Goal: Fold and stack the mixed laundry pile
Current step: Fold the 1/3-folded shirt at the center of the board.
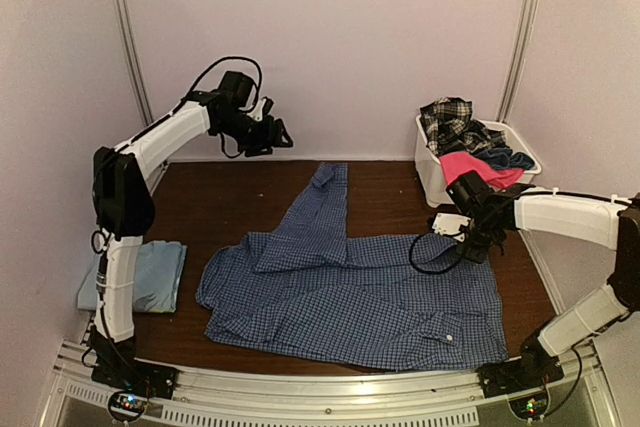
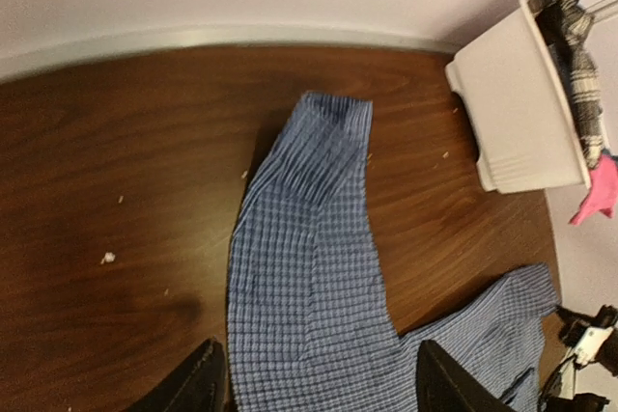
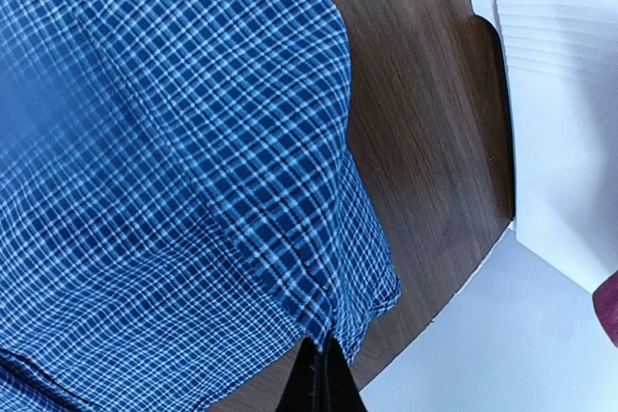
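Folded light blue T-shirt (image 1: 150, 275) at the worktop's left edge; left claw (image 1: 275, 135) hangs open, empty; blue check shirt (image 1: 350, 297) spread mid-worktop, mid-fold; right claw (image 3: 319, 373) clenched at its right hem, so next the left claw should come down to grip the back edge too

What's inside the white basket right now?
In the white basket: a black-white plaid piece at the back, a hot pink piece at the near rim, dark navy pieces beside it. Anything underneath is covered.
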